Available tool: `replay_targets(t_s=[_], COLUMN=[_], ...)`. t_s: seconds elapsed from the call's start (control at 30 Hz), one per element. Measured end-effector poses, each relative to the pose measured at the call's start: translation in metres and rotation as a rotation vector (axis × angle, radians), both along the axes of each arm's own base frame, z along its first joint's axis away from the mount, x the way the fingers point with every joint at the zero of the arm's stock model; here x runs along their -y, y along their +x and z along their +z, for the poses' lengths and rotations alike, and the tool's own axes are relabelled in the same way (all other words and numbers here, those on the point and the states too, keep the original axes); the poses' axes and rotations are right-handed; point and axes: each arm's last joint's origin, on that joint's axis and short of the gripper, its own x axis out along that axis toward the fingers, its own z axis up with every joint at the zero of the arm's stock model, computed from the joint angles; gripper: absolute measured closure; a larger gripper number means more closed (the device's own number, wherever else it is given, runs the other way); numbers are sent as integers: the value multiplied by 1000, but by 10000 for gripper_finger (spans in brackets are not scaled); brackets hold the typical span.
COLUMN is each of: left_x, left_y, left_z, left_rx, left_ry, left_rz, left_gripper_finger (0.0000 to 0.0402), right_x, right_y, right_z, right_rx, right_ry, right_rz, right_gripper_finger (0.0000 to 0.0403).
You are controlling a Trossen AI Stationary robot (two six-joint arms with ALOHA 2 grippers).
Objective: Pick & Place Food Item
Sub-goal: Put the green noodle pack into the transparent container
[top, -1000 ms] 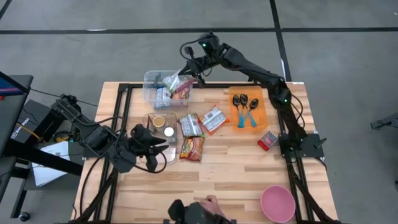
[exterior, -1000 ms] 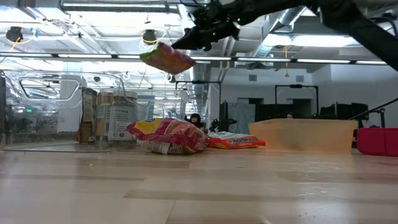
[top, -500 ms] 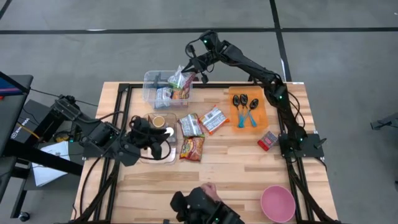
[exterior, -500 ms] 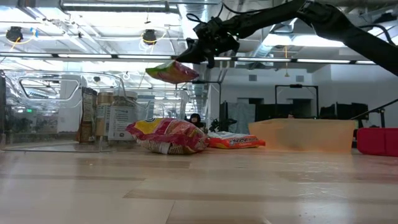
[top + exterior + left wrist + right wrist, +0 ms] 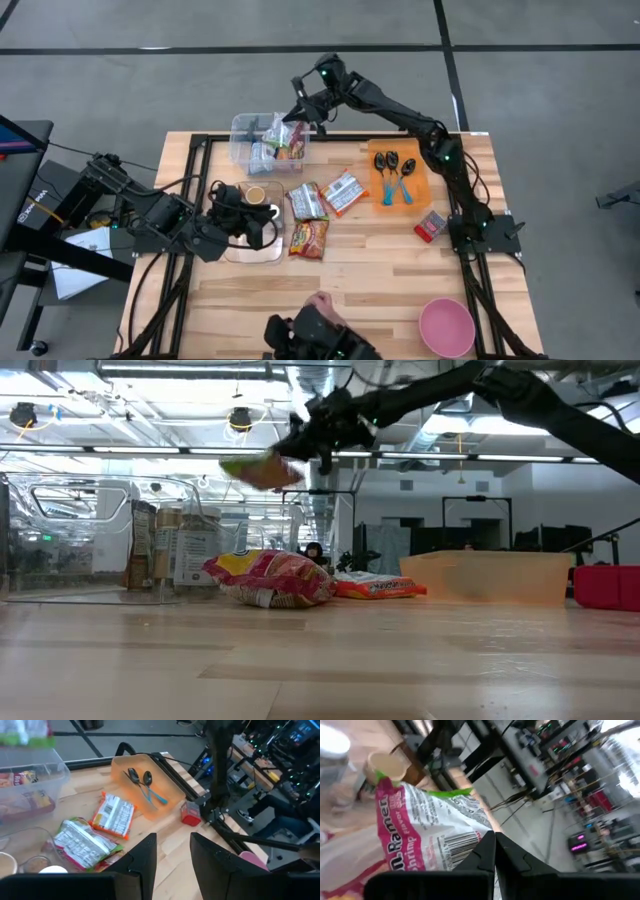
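The right gripper (image 5: 297,113) is up in the air over the clear bin (image 5: 243,128) at the far side of the table (image 5: 380,280). Its two fingers are pressed tight on the edge of a ramen packet (image 5: 285,133). The packet hangs down from the pinch, so it can swing over the bin and fall in. From the low camera the packet (image 5: 258,469) floats high above the table. In the right wrist view the pink and white ramen packet (image 5: 425,840) fills a good part of the picture.

The bin already has some packets inside. I think this one is about to join them, so the job is partway done.

More food waits on the table: a red bag (image 5: 309,238) and two other packets (image 5: 343,191) near the middle. An orange tray (image 5: 421,172) holds spoons (image 5: 392,168), so they stay apart from the food.

The left gripper (image 5: 262,222) waits over another clear bin with seasoning bottles (image 5: 254,194). Its fingers (image 5: 141,856) sit a little apart and hold nothing.
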Motion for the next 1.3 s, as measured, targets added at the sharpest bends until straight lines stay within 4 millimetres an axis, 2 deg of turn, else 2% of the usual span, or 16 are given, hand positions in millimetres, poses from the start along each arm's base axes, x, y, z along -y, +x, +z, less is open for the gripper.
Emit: replay_targets(t_s=[0.1, 0.2, 0.4, 0.6, 0.8, 1.3], left_x=[1, 2, 3, 3, 3, 4], left_y=[1, 1, 2, 2, 2, 2], left_z=[1, 1, 0, 0, 0, 1], left_rx=[8, 2, 1, 2, -1, 9], left_ry=[-13, -33, -71, -72, -78, -117], left_rz=[-8, -32, -55, -55, -63, -72], left_gripper_finger=[289, 289, 289, 289, 289, 289], right_x=[4, 3, 0, 11, 22, 26], right_y=[9, 15, 20, 11, 12, 7], right_z=[-23, -35, -32, -37, -63, -63], right_rx=[-28, -48, -4, -38, -68, -77], right_ry=[24, 32, -9, -46, -15, 23], right_rz=[0, 7, 17, -7, -1, 12], right_gripper_finger=[403, 403, 403, 403, 403, 403])
